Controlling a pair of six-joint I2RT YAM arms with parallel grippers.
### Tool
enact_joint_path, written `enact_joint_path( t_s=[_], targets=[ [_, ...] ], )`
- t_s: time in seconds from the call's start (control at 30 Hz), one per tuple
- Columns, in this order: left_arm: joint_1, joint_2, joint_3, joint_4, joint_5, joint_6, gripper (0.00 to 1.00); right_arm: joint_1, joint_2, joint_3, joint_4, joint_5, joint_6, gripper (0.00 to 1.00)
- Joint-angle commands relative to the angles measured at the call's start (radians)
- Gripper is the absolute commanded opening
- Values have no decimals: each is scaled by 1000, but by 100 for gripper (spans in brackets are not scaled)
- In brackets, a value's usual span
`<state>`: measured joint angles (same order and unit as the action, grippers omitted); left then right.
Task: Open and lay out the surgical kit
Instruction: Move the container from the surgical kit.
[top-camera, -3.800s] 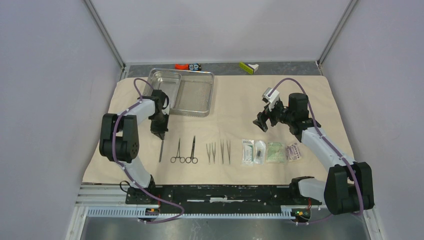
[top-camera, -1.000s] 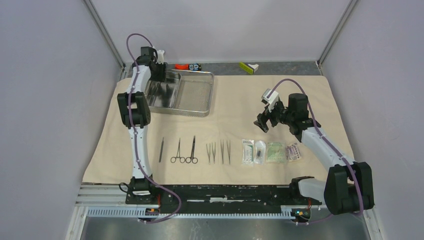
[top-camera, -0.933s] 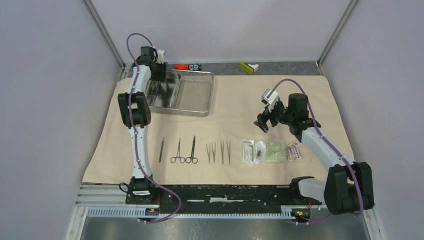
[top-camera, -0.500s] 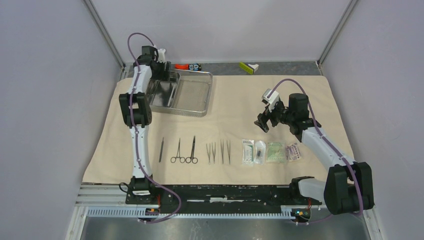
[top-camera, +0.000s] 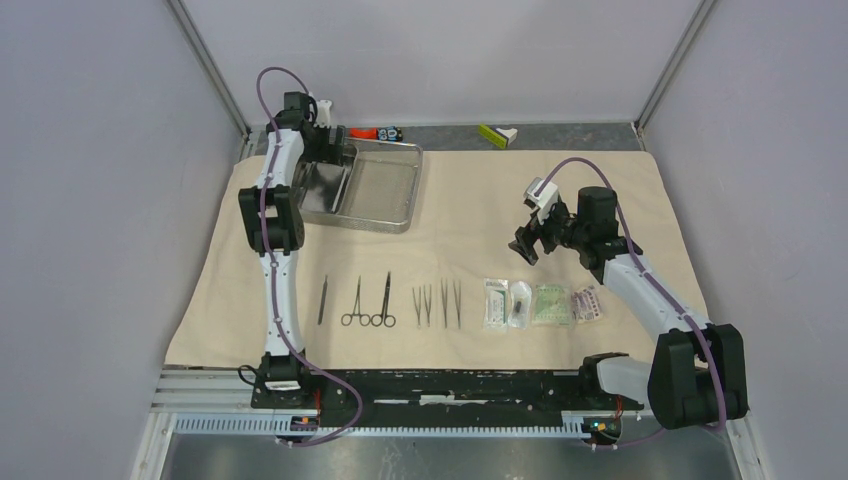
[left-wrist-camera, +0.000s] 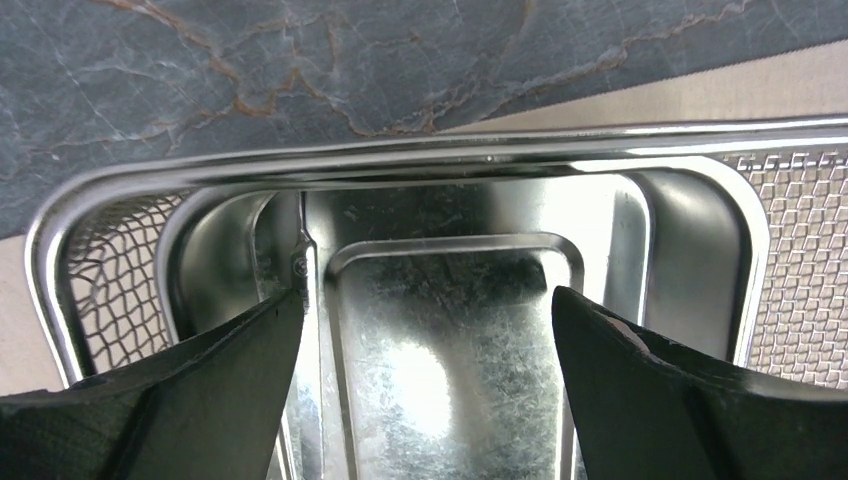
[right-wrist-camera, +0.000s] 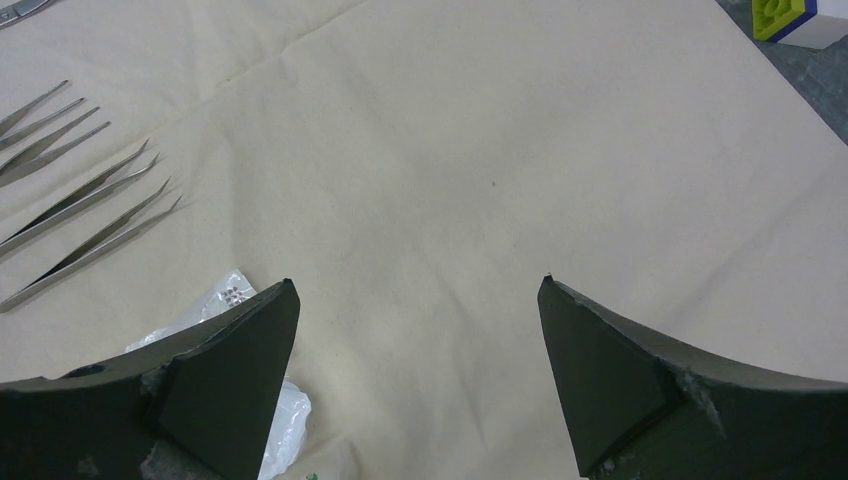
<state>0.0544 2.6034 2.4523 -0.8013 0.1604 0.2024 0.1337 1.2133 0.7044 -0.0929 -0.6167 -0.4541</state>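
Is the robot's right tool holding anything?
No, the right tool is wide open, with only the bare beige cloth showing between its fingers.

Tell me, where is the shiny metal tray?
In the top view, the shiny rectangular steel tray sits at the far left of the large beige cloth, with the left pincer over its left end.

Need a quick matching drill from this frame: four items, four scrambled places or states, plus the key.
Items:
1. steel tray
2. sealed packets
3. tweezers
4. right pincer

Places or states:
A. open above bare cloth
B. far-left part of the cloth
C. right end of the near row
D. middle of the near row

Pairs: 1-B, 2-C, 3-D, 4-A
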Motion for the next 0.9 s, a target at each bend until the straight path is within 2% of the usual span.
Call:
enact_joint_path(
  t_s=[0.0,0.33,0.57,0.7,0.87],
  targets=[
    [18,9,17,-57,-4,12,100,-5,0,26,2,-5,-12,97],
    [21,11,4,-101,31,36,100,-6,2,26,1,-8,-12,97],
    [22,-26,-46,-103,178,66,99,-5,4,26,0,-10,-12,97],
    [22,-35,-55,-99,255,48,94,-6,5,26,-1,-9,-14,97],
    [22,-89,-108,-24,215,33,88,-6,8,24,-2,-8,-17,97]
  ],
)
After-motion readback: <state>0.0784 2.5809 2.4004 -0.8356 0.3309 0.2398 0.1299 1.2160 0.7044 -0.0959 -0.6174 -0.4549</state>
